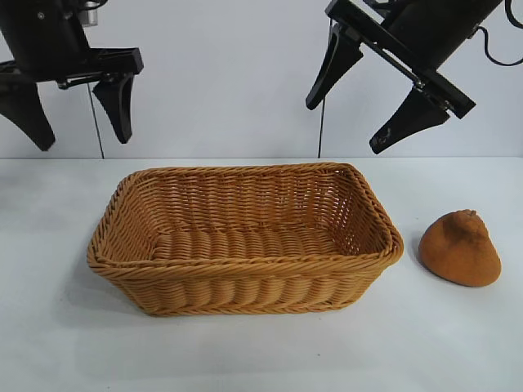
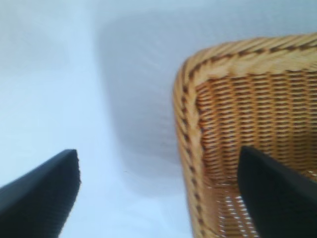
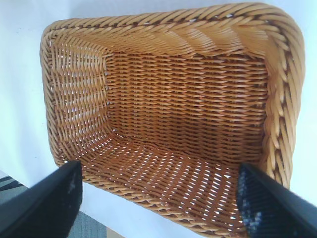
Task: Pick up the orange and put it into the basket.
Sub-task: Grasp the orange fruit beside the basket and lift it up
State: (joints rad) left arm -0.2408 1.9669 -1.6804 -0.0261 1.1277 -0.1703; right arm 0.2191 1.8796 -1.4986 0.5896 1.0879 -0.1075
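Orange (image 1: 460, 248), a dull brownish-orange rough-skinned lump, sits on the white worktop (image 1: 458, 343) just right of the honey-tan woven wicker basket (image 1: 245, 269), so the spread, empty right gripper (image 1: 372, 102) above should straddle its widest part.

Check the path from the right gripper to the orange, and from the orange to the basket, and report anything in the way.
Nothing visible blocks either path. The orange sits alone on the table, just off the basket's right end, apart from it. The right gripper hangs open above, with only air below. Only the basket's near wall must be cleared; its inside is empty.
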